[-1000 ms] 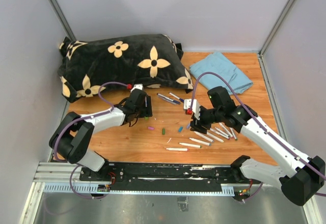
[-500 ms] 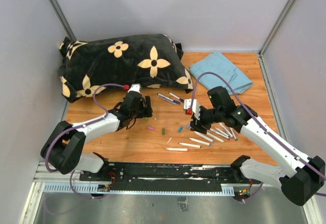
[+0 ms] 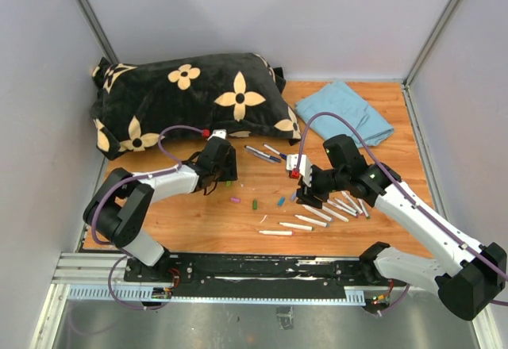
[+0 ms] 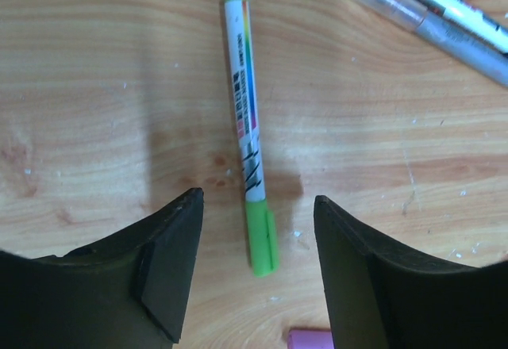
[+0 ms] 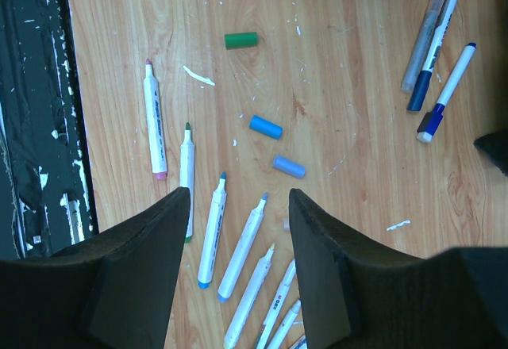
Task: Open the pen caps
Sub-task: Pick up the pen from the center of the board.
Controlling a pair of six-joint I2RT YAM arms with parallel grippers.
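Here the left pincer [image 4: 255, 206] is hanging, jaws apart, astride the lime-green plastic cap [image 4: 262, 242] of a slim white-barrelled marker [image 4: 246, 103] lying on the wooden table [image 4: 79, 87]. A crooked squeeze could be sending the marker rolling away. The right pincer [image 5: 238, 198], also apart and empty, is hovering above loose caps [image 5: 266, 127]. No container is showing.

The orange-brown wooden bench [image 3: 198, 222] carries a black flowered pillow [image 3: 190, 95], a light blue cloth [image 3: 349, 111], uncapped white marker pens [image 5: 153, 119], small loose plastic pen caps [image 5: 240, 40] and one green-capped white pen [image 4: 248, 119].
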